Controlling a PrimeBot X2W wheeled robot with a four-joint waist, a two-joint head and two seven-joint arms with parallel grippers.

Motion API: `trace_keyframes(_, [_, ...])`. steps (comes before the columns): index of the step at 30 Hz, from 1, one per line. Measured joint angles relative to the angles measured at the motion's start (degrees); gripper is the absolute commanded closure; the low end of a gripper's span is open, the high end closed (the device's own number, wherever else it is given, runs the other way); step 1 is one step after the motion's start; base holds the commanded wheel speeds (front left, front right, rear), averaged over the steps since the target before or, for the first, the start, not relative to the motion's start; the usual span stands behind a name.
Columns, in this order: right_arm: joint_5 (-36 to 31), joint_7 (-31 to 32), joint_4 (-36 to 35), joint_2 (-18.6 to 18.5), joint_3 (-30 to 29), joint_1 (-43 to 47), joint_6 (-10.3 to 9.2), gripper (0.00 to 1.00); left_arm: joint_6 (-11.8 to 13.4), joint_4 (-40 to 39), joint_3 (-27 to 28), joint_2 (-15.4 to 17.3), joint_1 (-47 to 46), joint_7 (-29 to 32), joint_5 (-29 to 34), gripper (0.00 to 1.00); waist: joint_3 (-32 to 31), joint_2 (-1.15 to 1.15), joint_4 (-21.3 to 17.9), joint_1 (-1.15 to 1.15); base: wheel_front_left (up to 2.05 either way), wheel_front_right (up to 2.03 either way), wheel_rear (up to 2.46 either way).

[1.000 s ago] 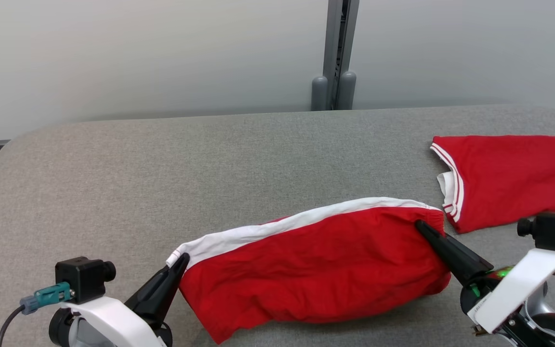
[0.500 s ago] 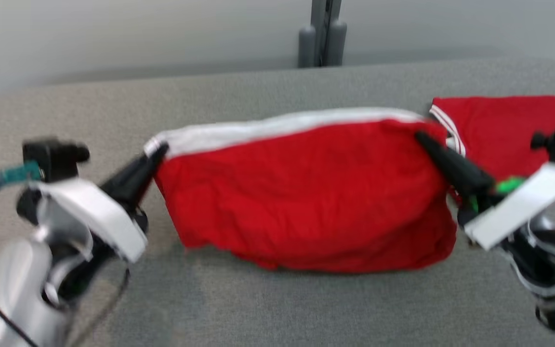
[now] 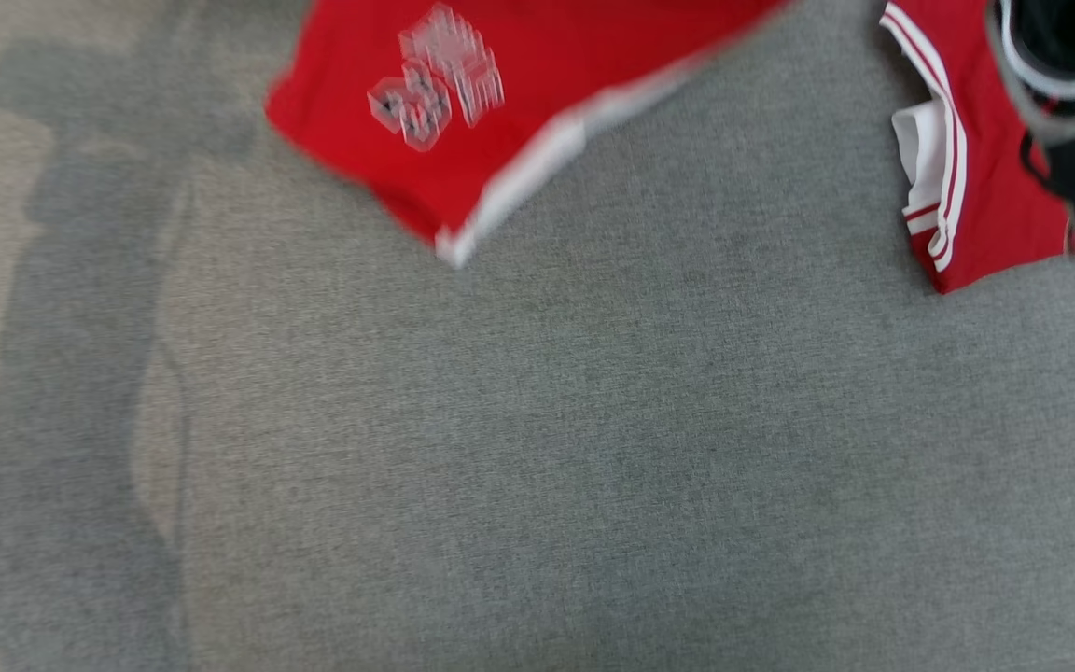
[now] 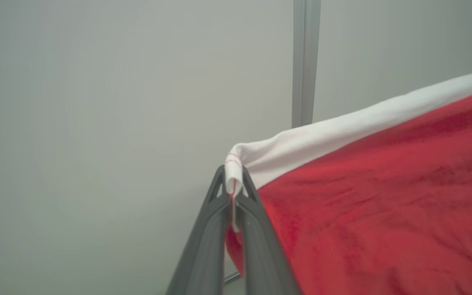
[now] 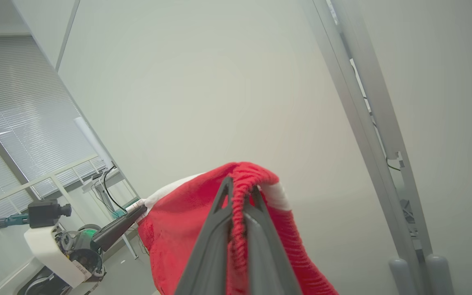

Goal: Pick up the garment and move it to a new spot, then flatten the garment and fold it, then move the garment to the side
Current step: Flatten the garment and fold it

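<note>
Held up off the grey surface (image 3: pixel 593 420): red garment (image 4: pixel 383 205) with white band, blurred at upper left of the head view. Pinched at its white corner by left gripper (image 4: pixel 232 192), at its gathered red edge by right gripper (image 5: pixel 240 192), both low centre of their wrist views. Upper right of the head view, folded red shirt (image 3: pixel 976 187).

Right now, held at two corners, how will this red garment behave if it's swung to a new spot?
Probably floppy: the red garment sags and wrinkles between the left gripper and right gripper. Likely light, since thin pinches at its edge carry it. Its loose lower end may swing and trail.
</note>
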Motion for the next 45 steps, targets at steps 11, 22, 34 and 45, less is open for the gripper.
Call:
trace_keyframes(11, [-2.78, -14.6, 4.02, -3.07, 11.37, -7.2, 0.0, 1.0, -0.03, 6.53, -13.12, 0.03, -11.01, -14.1, -7.22, 1.0, 0.9, 0.0, -0.3, 0.0, 0.0, 0.0, 0.0])
trace_keyframes(22, [4.34, -14.38, 0.38, -13.49, 32.34, 5.28, 0.0, 1.0, -0.03, -2.43, -24.35, 9.32, 12.66, -11.68, -23.96, 1.0, -5.03, 0.0, 2.36, 0.0, 0.0, 0.0, 0.0])
trace_keyframes(34, [1.46, -14.71, -4.89, -17.03, 37.28, 19.33, 0.0, 1.0, 0.89, -13.25, -29.63, 14.95, 32.16, -15.89, -30.97, 1.0, -13.71, 0.0, 2.34, 0.0, 0.0, 0.0, 0.0])
trace_keyframes(45, [-8.03, -14.81, -11.93, -19.98, 27.03, 40.97, 0.0, 1.0, 8.14, -21.94, -32.48, 17.74, 46.17, -21.57, -29.34, 1.0, -18.98, 0.0, 3.09, 0.0, 0.0, 0.0, 0.0])
